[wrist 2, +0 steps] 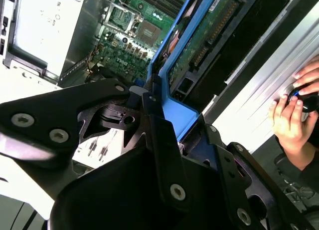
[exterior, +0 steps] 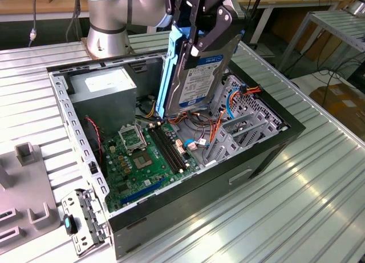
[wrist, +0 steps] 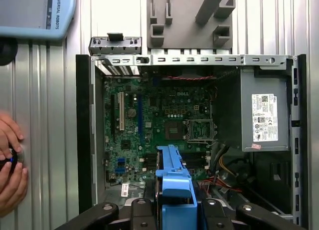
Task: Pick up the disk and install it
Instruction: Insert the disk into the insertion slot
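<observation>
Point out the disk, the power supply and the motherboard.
disk (exterior: 204,80), exterior view, on its white label.
power supply (wrist: 264,115), first wrist view, on its white sticker.
motherboard (wrist: 149,127), first wrist view, green board middle.

The disk (exterior: 199,75) is dull silver metal with a smooth white paper label (exterior: 201,85) and blue plastic rails (exterior: 166,75); the tabletop (exterior: 296,206) is ribbed, shiny metal.
</observation>
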`<act>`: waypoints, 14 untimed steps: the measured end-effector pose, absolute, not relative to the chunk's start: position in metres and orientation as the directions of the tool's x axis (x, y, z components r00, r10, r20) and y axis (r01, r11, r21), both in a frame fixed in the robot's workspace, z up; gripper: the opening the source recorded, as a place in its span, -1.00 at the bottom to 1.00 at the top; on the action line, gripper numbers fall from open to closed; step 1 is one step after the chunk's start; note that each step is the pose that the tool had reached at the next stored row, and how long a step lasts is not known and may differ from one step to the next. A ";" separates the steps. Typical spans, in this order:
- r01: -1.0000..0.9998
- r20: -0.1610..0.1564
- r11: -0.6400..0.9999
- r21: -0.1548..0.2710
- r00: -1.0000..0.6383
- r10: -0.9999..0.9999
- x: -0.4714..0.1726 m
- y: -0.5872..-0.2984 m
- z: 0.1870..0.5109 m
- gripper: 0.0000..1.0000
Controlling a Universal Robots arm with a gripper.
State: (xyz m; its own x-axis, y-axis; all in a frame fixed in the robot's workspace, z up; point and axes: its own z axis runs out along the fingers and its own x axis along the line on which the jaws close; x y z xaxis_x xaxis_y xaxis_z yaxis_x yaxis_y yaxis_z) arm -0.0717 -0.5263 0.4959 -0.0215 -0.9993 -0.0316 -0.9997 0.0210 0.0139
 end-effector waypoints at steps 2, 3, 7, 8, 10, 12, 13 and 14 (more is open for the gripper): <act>-1.000 -0.032 0.021 0.014 -0.021 -0.999 -0.070 -0.527 0.496 -0.26; -1.000 -0.032 0.021 0.014 -0.021 -0.999 -0.069 -0.527 0.496 -0.26; -1.000 -0.032 0.021 0.014 -0.021 -0.999 -0.055 -0.527 0.496 -0.26; -1.000 -0.032 0.021 0.014 -0.021 -0.999 -0.053 -0.527 0.496 -0.26; -1.000 -0.032 0.021 0.014 -0.021 -0.999 -0.050 -0.527 0.496 -0.26; -1.000 -0.032 0.021 0.014 -0.021 -0.999 -0.046 -0.527 0.495 -0.26; -1.000 -0.032 0.021 0.014 -0.021 -0.999 -0.045 -0.527 0.495 -0.26; -1.000 -0.032 0.021 0.014 -0.021 -0.999 -0.045 -0.527 0.496 -0.26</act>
State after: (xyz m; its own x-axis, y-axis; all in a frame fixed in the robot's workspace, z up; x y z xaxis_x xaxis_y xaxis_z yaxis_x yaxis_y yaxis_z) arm -0.0451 -0.5269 0.4955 -0.0215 -0.9993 -0.0315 -0.9997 0.0210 0.0139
